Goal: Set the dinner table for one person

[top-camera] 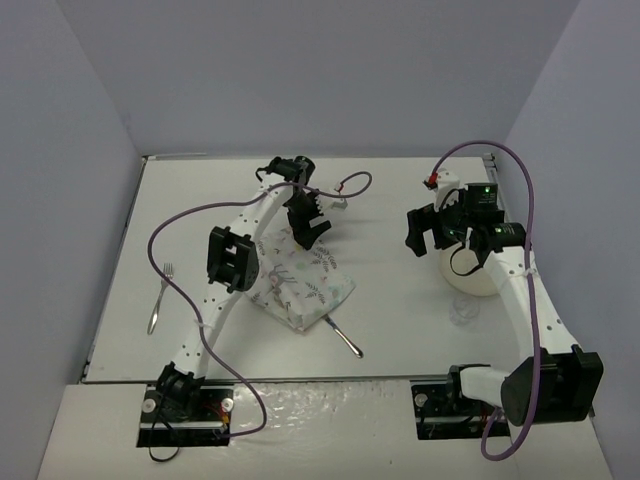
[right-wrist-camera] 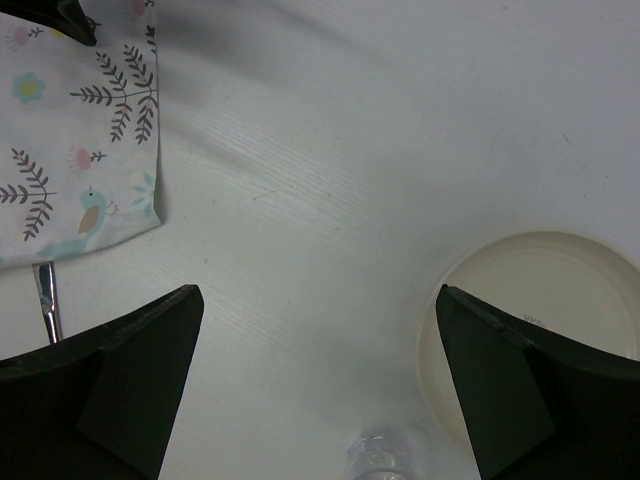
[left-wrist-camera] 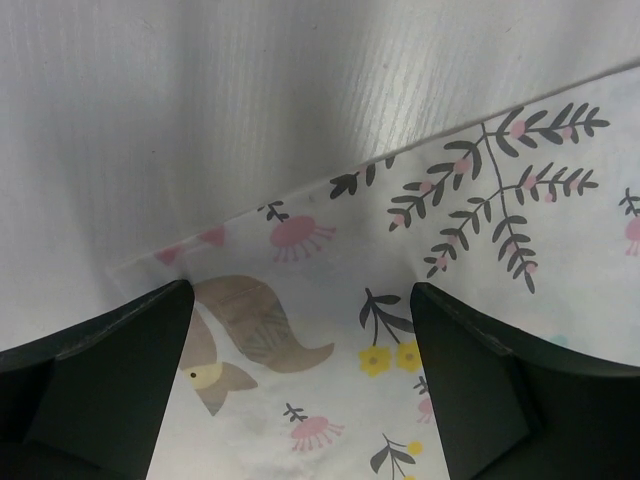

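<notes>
The dinner table (top-camera: 390, 200) is a large off-white top. A folded cloth mat (top-camera: 298, 280) printed with pastel animals and plants lies left of centre. My left gripper (top-camera: 308, 225) is open and empty, low over the mat's far corner; in the left wrist view the mat (left-wrist-camera: 440, 270) lies between the dark fingers (left-wrist-camera: 90, 390). My right gripper (top-camera: 420, 232) is open and empty above bare table, left of a cream plate (top-camera: 478, 270). The plate (right-wrist-camera: 545, 320), a clear glass (right-wrist-camera: 385, 462) and the mat's edge (right-wrist-camera: 70, 170) show in the right wrist view.
A fork (top-camera: 160, 298) lies near the table's left edge. A thin metal utensil (top-camera: 342, 337) lies at the mat's near corner, also in the right wrist view (right-wrist-camera: 46, 300). A clear glass (top-camera: 463, 312) stands just in front of the plate. Grey walls enclose the table.
</notes>
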